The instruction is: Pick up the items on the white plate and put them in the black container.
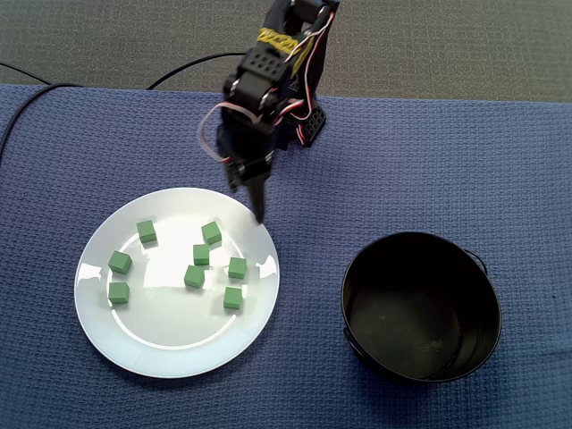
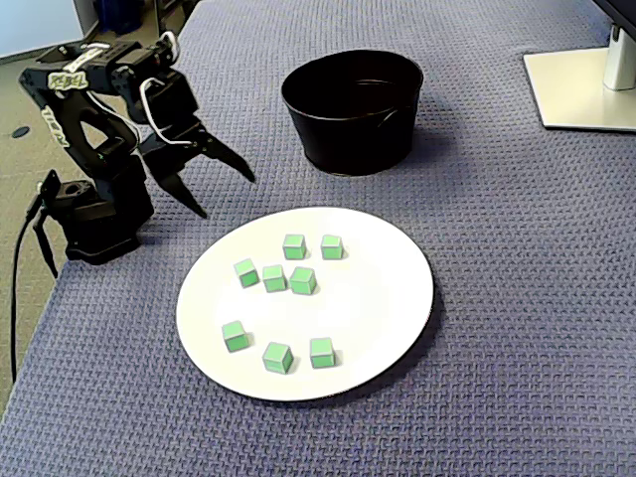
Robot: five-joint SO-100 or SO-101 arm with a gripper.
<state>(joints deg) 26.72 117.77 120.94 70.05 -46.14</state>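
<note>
Closest in is the white plate, centre-bottom of a fixed view, with eight green cubes scattered over it: three near its lower edge, five in a loose cluster further up. None touches the rim, and most have gaps around them, though three in the middle sit nearly side by side.

Above and left of the plate hangs the claw – its two black fingers spread wide, nothing between them. From above, one finger's tip appears over the plate's upper right rim. The arm's base stands at the left edge of the bench.

A black container sits at top centre, well apart from the plate, its mouth open – bare blue cloth lies between them. A grey monitor foot occupies the upper right corner.
</note>
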